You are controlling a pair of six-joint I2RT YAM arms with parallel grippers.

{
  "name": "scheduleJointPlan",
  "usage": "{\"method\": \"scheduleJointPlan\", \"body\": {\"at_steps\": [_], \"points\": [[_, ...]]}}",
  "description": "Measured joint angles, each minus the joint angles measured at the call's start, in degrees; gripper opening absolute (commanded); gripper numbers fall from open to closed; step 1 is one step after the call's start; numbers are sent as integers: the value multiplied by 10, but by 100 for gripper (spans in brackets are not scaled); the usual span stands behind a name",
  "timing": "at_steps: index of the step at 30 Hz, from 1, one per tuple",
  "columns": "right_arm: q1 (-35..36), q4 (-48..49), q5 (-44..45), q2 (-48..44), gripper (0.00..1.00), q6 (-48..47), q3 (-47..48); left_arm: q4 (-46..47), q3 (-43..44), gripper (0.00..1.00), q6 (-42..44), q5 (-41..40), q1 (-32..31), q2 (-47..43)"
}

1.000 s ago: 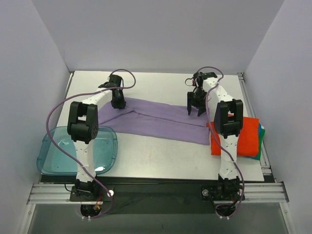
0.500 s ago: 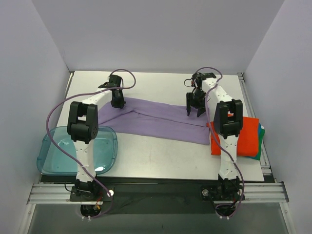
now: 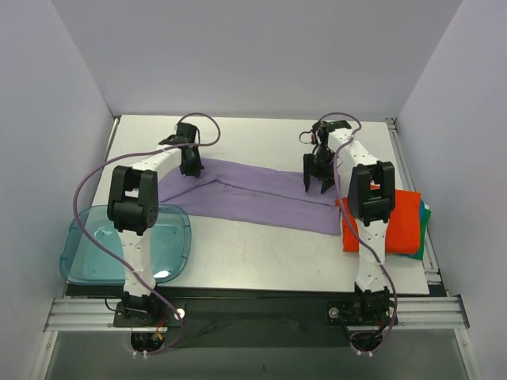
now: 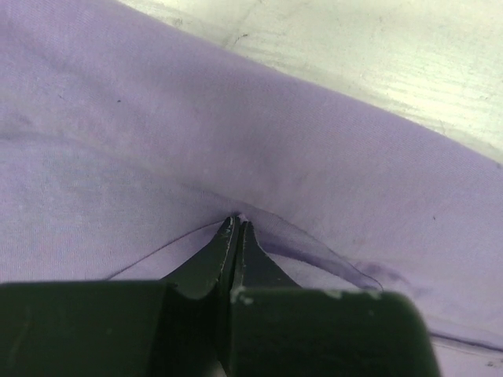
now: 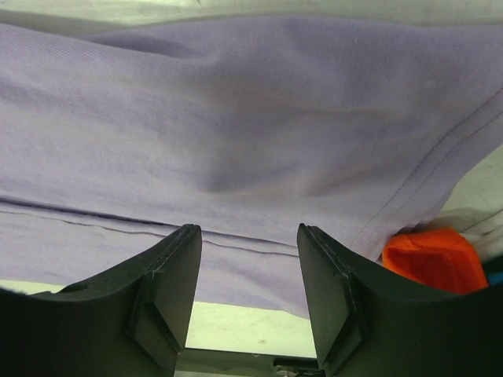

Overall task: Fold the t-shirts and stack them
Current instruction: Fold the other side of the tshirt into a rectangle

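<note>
The lavender t-shirt [image 3: 253,194] lies spread in a long band across the table's far half. My left gripper [image 3: 190,168] is down on its far left edge. In the left wrist view this gripper [image 4: 237,225] is shut, and a small ridge of lavender cloth [image 4: 314,157] is pinched at its tips. My right gripper [image 3: 319,182] hovers over the shirt's right part. Its jaws [image 5: 247,259] stand open above the cloth [image 5: 251,141] with nothing between them. An orange-red t-shirt [image 3: 408,222] lies folded at the right, over a green-teal edge [image 3: 426,215].
A translucent blue tray [image 3: 79,237] sits at the near left, partly under the left arm. The orange-red stack [image 5: 432,259] lies just right of the right gripper. Grey walls close in the back and both sides.
The left gripper's jaws have closed on the lavender cloth. The right arm has hardly moved and its jaws stay equally wide.
</note>
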Motion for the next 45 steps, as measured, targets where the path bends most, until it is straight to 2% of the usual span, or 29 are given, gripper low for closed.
{"method": "scheduleJointPlan", "body": {"at_steps": [31,40,42,44,45], "points": [[4,-2,-14,22,52,5,-8,8,-152,1,-62,12,-35,-126],[4,-2,-19,23,52,5,-8,6,-161,12,-80,29,-56,-157],[4,-2,-19,23,52,5,-8,5,-168,18,-85,41,-61,-167],[4,-2,-20,23,52,5,-8,4,-175,29,-86,55,-63,-177],[4,-2,-20,23,52,5,-8,2,-177,31,-87,62,-64,-183]]}}
